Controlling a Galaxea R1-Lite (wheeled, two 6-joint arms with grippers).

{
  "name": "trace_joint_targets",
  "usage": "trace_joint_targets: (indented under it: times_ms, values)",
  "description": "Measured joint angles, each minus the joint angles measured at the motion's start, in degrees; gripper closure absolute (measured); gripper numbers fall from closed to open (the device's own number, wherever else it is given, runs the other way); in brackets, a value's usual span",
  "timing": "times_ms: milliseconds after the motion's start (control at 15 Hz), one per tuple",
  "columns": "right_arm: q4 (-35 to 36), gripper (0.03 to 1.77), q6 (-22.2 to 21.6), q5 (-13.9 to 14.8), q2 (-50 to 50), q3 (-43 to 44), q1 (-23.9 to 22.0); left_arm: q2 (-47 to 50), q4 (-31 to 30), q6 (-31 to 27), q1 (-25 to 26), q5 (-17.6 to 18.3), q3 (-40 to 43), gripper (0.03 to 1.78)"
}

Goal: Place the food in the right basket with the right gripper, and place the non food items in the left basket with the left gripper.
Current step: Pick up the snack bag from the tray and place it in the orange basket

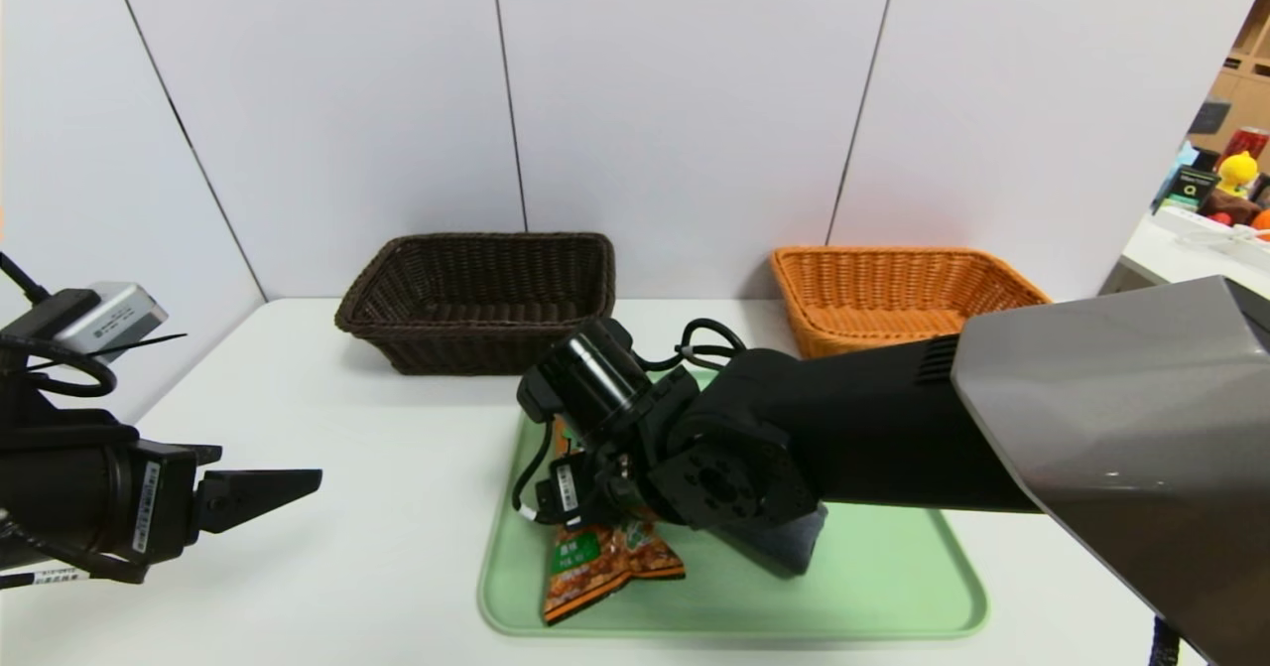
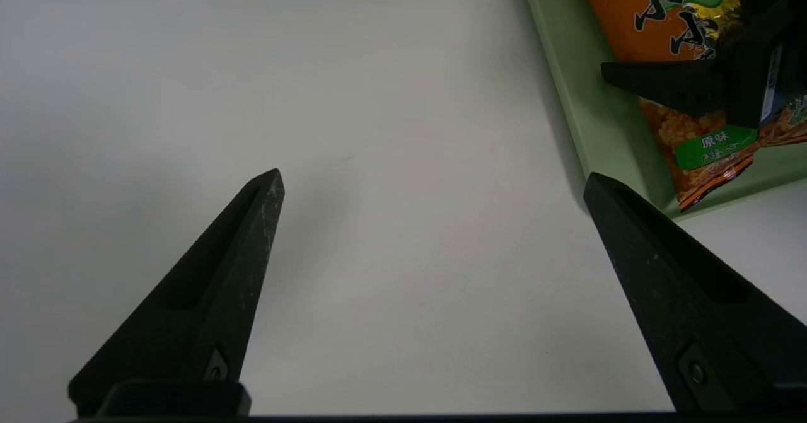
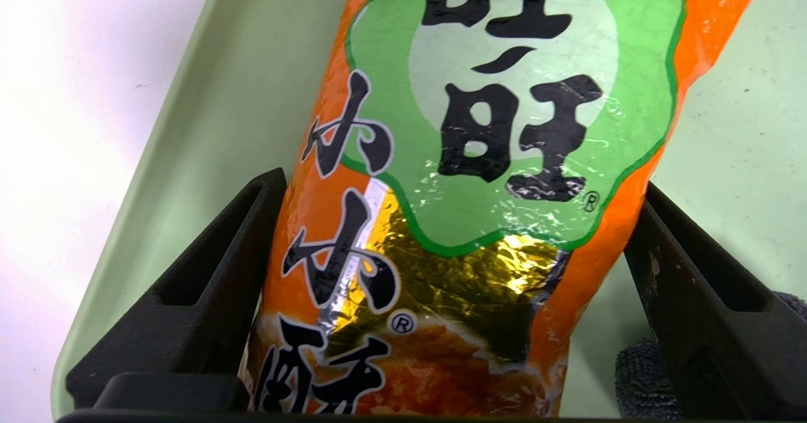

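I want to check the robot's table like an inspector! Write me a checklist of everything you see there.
Surface: white table with a pale green tray on it.
Job's things: orange snack bag lies on the tray; grey cloth beside it, mostly hidden by the right arm; dark brown basket and orange basket stand at the back, nothing seen inside. No marker seen.
Clutter: nothing seen on the table.
Pincers: right pincer open, one finger on each side of the snack bag; left pincer open, over bare table left of the tray.
Cables: black loops on both wrists.
Surroundings: white wall panels; a shelf with toys far right.
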State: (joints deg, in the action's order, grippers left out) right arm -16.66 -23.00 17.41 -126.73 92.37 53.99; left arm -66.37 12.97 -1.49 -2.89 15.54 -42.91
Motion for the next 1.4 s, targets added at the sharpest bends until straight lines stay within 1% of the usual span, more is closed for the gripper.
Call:
trace_joint_targets:
  times_ms: [67, 200, 267, 600, 667, 733, 867, 1133, 1200, 1400]
  values:
    - [0.1, 0.09, 0.0, 0.1, 0.0, 0.0, 0.1, 0.0, 0.0, 0.0, 0.0, 0.0, 0.0, 0.12]
    - [0.4, 0.09, 0.0, 1.9, 0.0, 0.0, 0.3, 0.0, 0.0, 0.0, 0.0, 0.0, -0.1, 0.12]
    - [0.4, 0.09, -0.1, 2.2, 0.0, 0.1, 0.3, 0.0, 0.0, 0.0, 0.0, 0.0, -0.1, 0.12]
    - [0.1, 0.09, -0.1, 2.0, 0.0, 0.7, 0.4, 0.0, 0.0, 0.0, 0.0, 0.0, -0.2, 0.12]
    - [0.2, 0.12, 0.0, 1.9, 0.0, 0.7, 0.4, 0.0, 0.0, 0.0, 0.0, 0.0, -0.2, 0.12]
    - [0.1, 0.31, -0.1, 1.8, 0.0, 0.7, 0.4, 0.1, 0.0, 0.0, 0.0, 0.0, -0.2, 0.12]
    - [0.1, 0.63, -0.1, 2.2, -0.1, 0.7, 0.4, 0.1, 0.0, 0.0, 0.0, 0.0, -0.2, 0.12]
    - [0.2, 1.06, -0.1, 2.2, -0.4, 0.5, 0.7, 0.2, 0.0, 0.1, 0.0, -0.1, -0.3, 0.12]
    - [0.2, 1.21, -0.1, 2.2, -0.3, 0.6, 0.7, 0.2, 0.0, 0.1, 0.0, 0.0, -0.3, 0.12]
    - [0.4, 1.25, -0.5, 1.8, 0.3, 1.2, 0.1, 0.4, 0.0, 0.1, 0.0, 0.0, -0.3, 0.12]
